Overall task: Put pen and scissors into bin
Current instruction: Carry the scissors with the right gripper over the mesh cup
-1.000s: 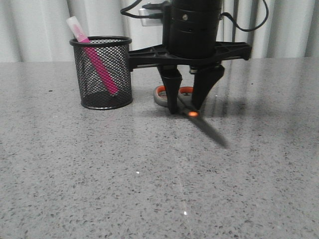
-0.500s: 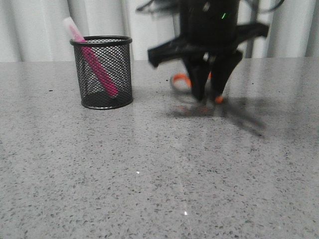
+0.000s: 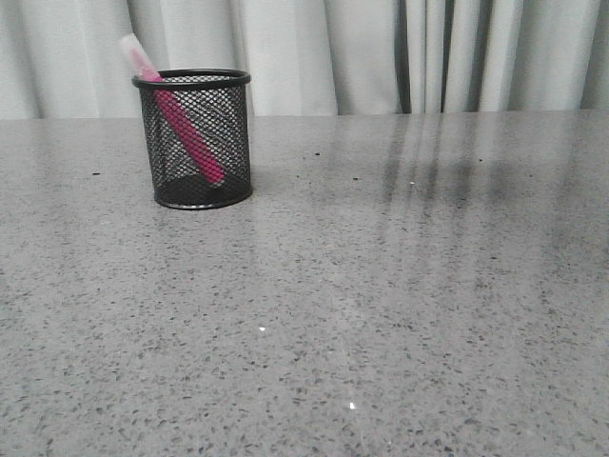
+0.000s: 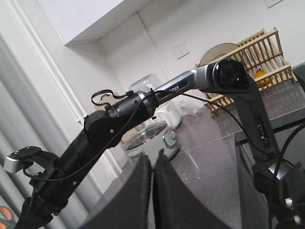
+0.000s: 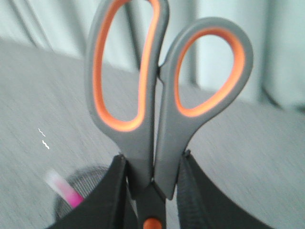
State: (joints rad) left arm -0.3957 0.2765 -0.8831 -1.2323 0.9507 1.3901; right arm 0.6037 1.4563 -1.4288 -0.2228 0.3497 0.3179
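Looking over the front view first: the right arm and the scissors, which a moment ago blurred low over the tabletop (image 3: 381, 314) beside the bin (image 3: 194, 138), are gone from the picture — lifted out above it, I judge. Only faint shadow streaks lie where they were. The pen (image 3: 176, 119) leans inside the bin, cap poking over the rim, so that half of the task looks done and the scissors are now in transit.

The left wrist view shows the left pincer (image 4: 152, 191) with its two dark fingers pressed almost together, a thin slit between them and nothing in it. It points up and away from the work, toward the right arm (image 4: 143, 102) and the room behind; neither bin nor pen appears here.

The right wrist view has the right pincer (image 5: 151, 191) clamped on the scissors (image 5: 157, 100) just above the orange pivot, handle loops standing out beyond the fingertips. Beyond and to one side of the fingers sits the bin (image 5: 78, 195), blurred, with the pen (image 5: 64, 188) cap in it. The blades are hidden behind the fingers — whether they point down toward the bin I cannot tell.
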